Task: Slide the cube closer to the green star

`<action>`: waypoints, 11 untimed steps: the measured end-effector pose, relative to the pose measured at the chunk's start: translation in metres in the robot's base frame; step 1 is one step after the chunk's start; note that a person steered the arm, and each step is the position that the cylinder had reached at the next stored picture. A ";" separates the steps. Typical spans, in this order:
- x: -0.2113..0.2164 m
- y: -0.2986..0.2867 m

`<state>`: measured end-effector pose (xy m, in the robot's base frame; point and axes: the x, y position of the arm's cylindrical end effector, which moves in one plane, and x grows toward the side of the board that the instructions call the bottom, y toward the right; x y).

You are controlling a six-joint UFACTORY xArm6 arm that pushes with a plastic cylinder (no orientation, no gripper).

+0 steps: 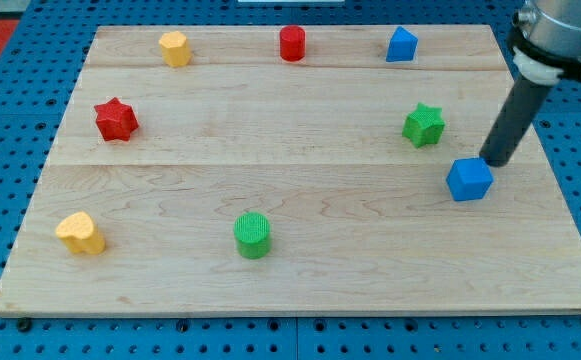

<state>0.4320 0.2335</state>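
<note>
A blue cube [469,179] sits on the wooden board [300,250] at the view's right. A green star [424,125] lies up and to the left of it, a short gap apart. My tip [492,161] is at the cube's upper right corner, touching or nearly touching it. The dark rod slants up to the view's top right.
A yellow block [175,48], a red cylinder [292,43] and a blue block [401,45] line the board's top edge. A red star [116,119] is at the left. A yellow heart-like block [81,233] and a green cylinder [253,235] are near the bottom.
</note>
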 end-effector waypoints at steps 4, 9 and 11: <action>0.027 0.111; 0.022 -0.015; 0.076 -0.013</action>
